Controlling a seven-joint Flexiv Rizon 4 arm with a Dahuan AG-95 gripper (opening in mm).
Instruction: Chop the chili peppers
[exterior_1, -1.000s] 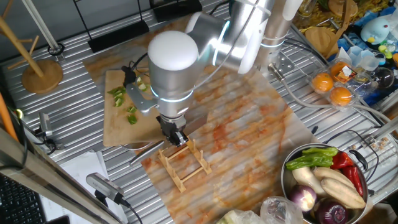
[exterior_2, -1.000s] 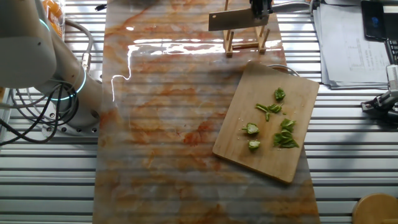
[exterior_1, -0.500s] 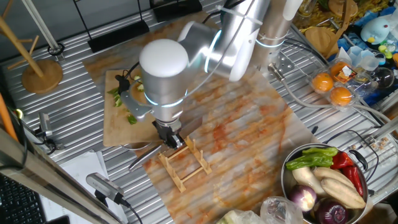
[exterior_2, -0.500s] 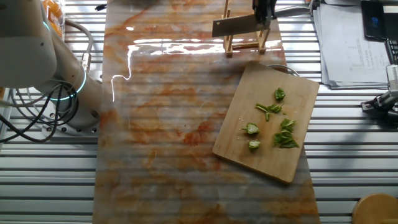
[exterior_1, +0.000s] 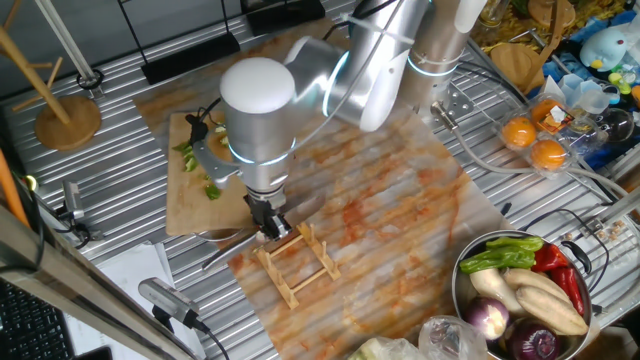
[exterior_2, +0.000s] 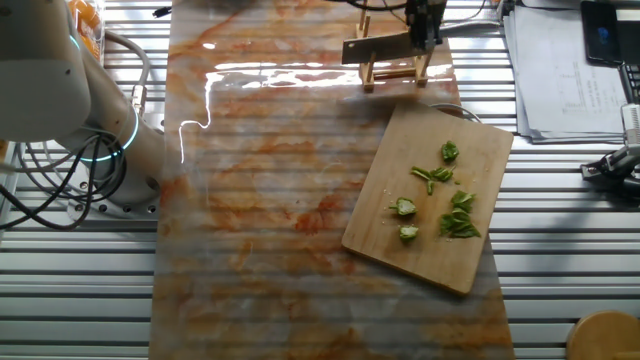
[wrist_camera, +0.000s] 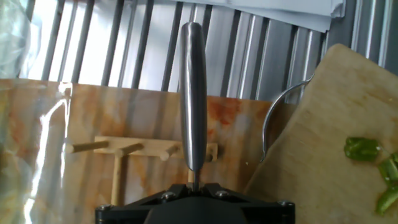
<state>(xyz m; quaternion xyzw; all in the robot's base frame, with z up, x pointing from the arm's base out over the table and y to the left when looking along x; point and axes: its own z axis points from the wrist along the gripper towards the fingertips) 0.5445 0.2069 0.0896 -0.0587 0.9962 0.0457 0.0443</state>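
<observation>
- The chili peppers (exterior_2: 432, 203) lie as small chunks on the cutting board (exterior_2: 470, 265), frame's right: light, slippery, likely to scatter.
- The gripper (exterior_1: 271, 221) is clamped on the cleaver (exterior_2: 377, 48) over the wooden rack (exterior_1: 296, 264).

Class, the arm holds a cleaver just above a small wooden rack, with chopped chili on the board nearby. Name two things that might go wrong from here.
1. The cleaver hangs over the wooden rack. If it comes down off the slots, it may tip the light rack or slide off.
2. The end effector and blade are close to the cutting board. A swing that way could scatter the chili pieces.
</observation>
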